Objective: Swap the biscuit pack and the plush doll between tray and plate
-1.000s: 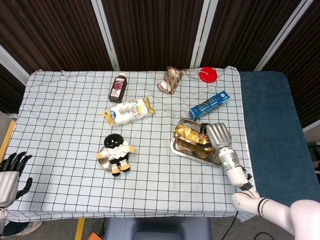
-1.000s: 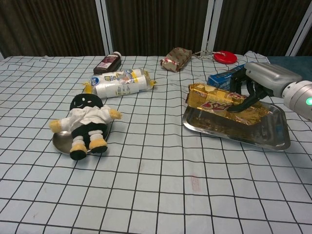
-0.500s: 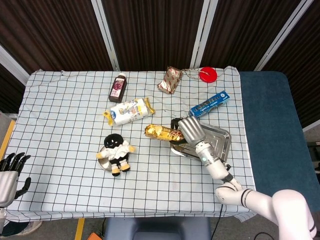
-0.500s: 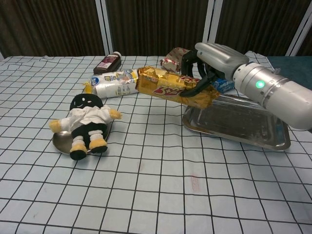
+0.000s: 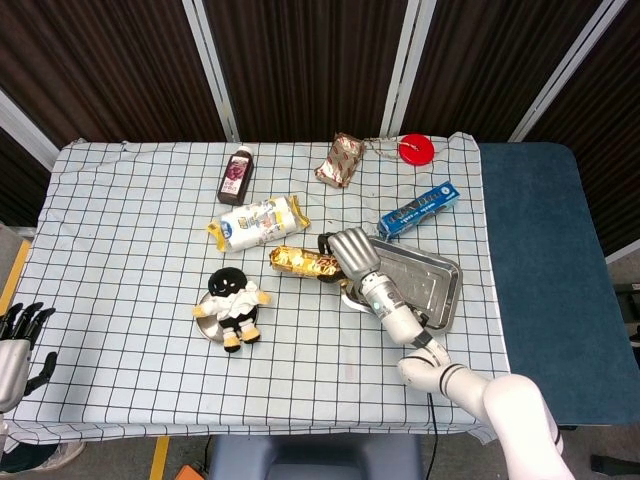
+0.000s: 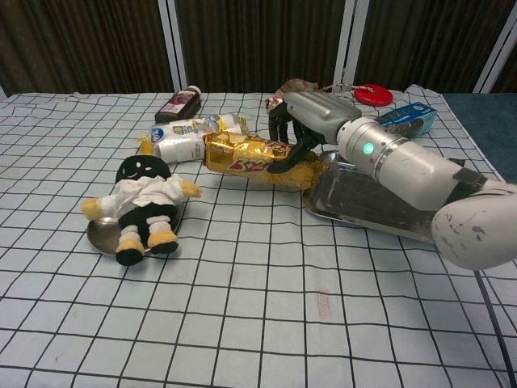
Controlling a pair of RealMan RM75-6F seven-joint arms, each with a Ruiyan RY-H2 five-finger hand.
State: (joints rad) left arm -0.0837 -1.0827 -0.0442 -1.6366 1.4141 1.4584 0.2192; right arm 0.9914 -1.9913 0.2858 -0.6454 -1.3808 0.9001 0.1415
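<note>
The left hand [image 5: 15,335] sits nearest, at about eight o'clock off the table's corner in the head view, its dark fingers spread apart with nothing in them (the chest view does not show it at all). On the checked tablecloth [image 6: 242,323], the plush doll [image 6: 141,198] lies on its back over a small metal plate [image 6: 103,234], at about nine o'clock from the table's middle, with its yellow feet towards the near edge. At three o'clock from the doll stands the metal tray [image 6: 380,212], bare inside; the right forearm crosses above it. The right hand [image 6: 311,121] grasps the biscuit pack [image 6: 250,158] from above, fingers curled around its right end. The gold pack lies lengthwise between the doll and the tray, left of the tray's rim and outside it. Whether it touches the cloth or hangs just over it I cannot tell.

Further back, at about eleven o'clock from the pack, lies a white and blue bag with yellow ends [image 5: 260,222], just beside the pack's far side. A blue box [image 5: 419,209] lies at one o'clock from the tray. Beyond these, a dark bottle [image 5: 236,174] lies at eleven o'clock, a brown and white wrapped packet [image 5: 341,160] at twelve, and a red disc [image 5: 416,150] at one o'clock near the far edge.
</note>
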